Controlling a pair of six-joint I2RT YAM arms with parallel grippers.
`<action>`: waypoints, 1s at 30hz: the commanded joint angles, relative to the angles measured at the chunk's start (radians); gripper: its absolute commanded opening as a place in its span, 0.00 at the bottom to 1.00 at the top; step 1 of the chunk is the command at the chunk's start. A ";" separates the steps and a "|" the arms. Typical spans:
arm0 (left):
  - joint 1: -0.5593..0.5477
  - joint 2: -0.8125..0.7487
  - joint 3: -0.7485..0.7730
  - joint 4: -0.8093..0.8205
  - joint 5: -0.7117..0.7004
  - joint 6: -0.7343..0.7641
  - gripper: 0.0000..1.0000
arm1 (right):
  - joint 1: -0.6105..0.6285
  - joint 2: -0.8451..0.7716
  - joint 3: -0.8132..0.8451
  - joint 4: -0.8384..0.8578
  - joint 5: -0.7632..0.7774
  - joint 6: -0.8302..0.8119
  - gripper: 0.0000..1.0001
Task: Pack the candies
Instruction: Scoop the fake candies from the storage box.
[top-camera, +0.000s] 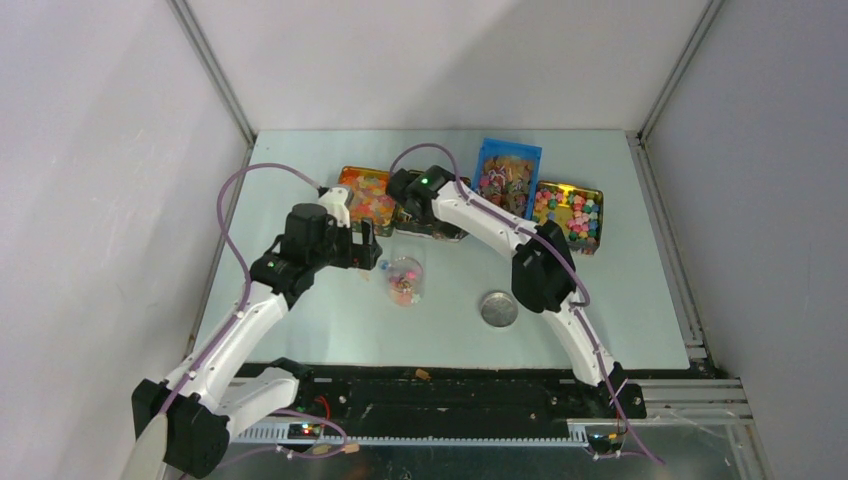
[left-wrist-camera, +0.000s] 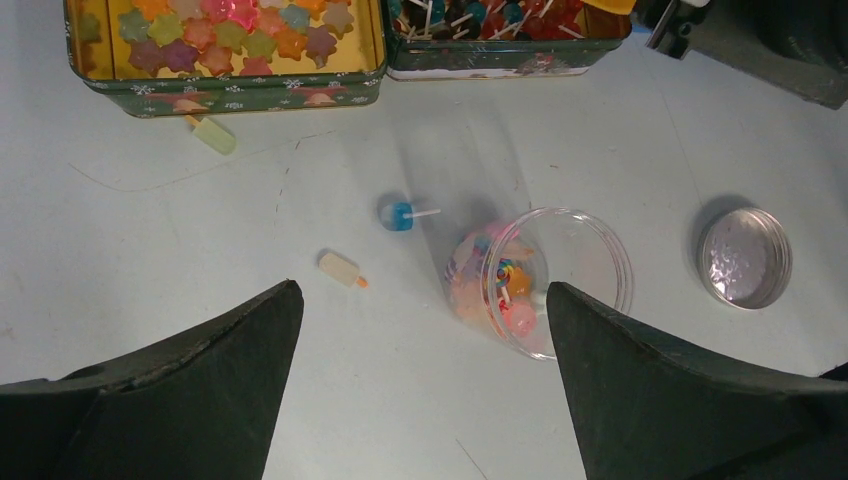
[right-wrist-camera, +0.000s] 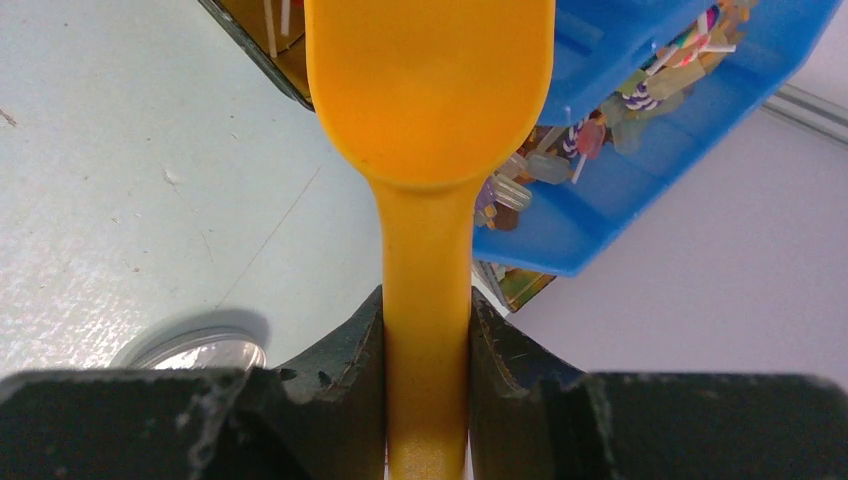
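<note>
The candies (left-wrist-camera: 230, 35) lay mostly in open containers along the top edge of the left wrist view; star-shaped jellies filled a green tin (left-wrist-camera: 240, 95) at upper left, and lollipops with white sticks packed a second tin (left-wrist-camera: 480, 62) just beside it at top centre. A few more sat in the bottom of a clear jar (left-wrist-camera: 600, 250), open-mouthed, right of centre. Three pieces lay loose on the table (left-wrist-camera: 120, 230): a blue lollipop (left-wrist-camera: 397, 215) just left of the jar, a pale ice-lolly-shaped sweet (left-wrist-camera: 340, 268) lower and further left, and a yellowish one (left-wrist-camera: 212, 135) just below the green tin. In the right wrist view more wrapped pieces showed in a blue box (right-wrist-camera: 620, 200) at upper right; in the top view a gold tin (top-camera: 600, 222) held mixed sweets at the right end of the row.

The left gripper (left-wrist-camera: 422, 290) hung above the table with its fingers (left-wrist-camera: 200, 390) spread wide and nothing between them; the jar stood near the finger at the lower right of that frame. The right gripper (right-wrist-camera: 428, 330) was closed on the handle of an orange scoop (right-wrist-camera: 430, 100), whose bowl filled the top centre of the frame, in front of the blue box. A round silver lid (top-camera: 498, 308) lay apart from the jar, right of centre on the table in the top view.
</note>
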 joint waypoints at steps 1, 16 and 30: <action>-0.001 -0.025 -0.008 0.035 -0.008 0.011 1.00 | 0.016 0.021 -0.006 0.036 0.037 -0.033 0.00; -0.001 -0.028 -0.008 0.034 -0.017 0.010 1.00 | 0.052 0.078 -0.002 0.072 0.046 -0.065 0.00; -0.001 -0.032 -0.008 0.034 -0.027 0.011 1.00 | -0.007 -0.029 -0.053 0.077 0.072 -0.078 0.00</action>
